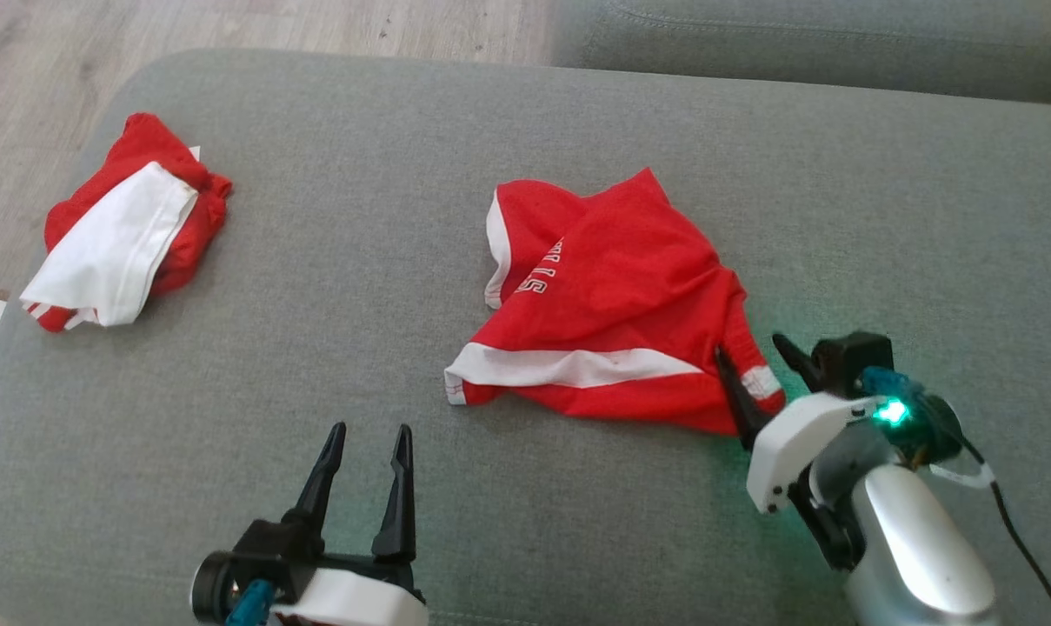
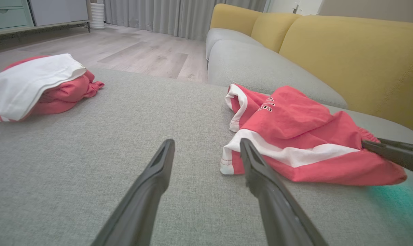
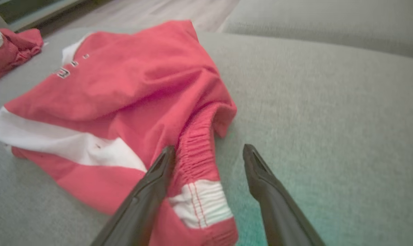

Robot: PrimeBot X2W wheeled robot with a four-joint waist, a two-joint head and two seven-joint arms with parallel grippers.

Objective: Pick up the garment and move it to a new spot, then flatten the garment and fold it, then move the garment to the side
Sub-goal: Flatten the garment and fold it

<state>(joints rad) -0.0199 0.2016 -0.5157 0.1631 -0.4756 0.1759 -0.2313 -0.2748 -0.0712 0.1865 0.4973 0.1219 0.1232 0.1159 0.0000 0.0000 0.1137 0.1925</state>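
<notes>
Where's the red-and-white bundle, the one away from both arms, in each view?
Head view: bundle upper left, near the cushion's edge.
Left wrist view: far left, mid-height.
Right wrist view: top left corner, cut by the frame.
Shared landmark: the spread red garment with the white stripe.

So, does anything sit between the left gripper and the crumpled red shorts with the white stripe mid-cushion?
Nothing visible does. Bare grey fabric cushion lies between the open left gripper and the crumpled red shorts. The other red-and-white bundle lies far to the left. The open right gripper stands at the shorts' elastic waistband end.
</notes>
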